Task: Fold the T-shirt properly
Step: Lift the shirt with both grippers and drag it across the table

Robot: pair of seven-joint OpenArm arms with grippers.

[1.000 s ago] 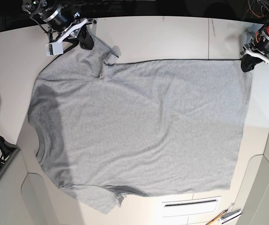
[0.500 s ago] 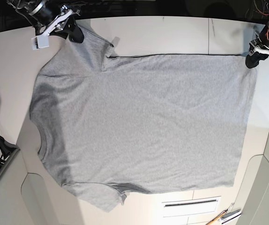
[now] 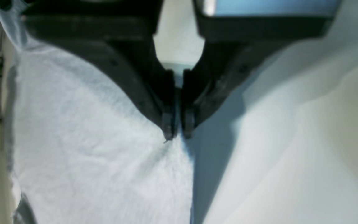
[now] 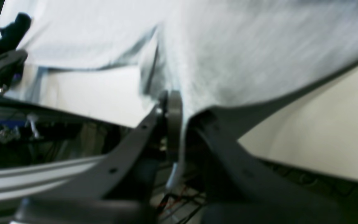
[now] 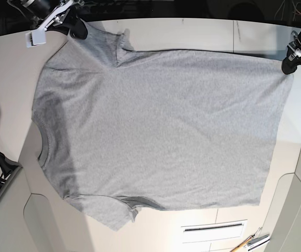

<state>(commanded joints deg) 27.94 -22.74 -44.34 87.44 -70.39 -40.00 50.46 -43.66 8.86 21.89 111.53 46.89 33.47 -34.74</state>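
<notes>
Right gripper [image 5: 78,30] at upper left clenched on a sleeve, partly cut off, left gripper [image 5: 289,65] at upper right pinching the hem corner, T-shirt [image 5: 161,131] spread across the table [image 5: 192,34], lettering unseen, tools [image 5: 250,242] at bottom edge.

Up close, the right gripper [image 4: 179,124] has its dark jaws pinched on a fold of the grey T-shirt [image 4: 244,53]; the cloth spreads away above it, blurred. Pale table [image 4: 322,130] shows beneath; a dark arm [image 4: 8,62] sits far left.
</notes>
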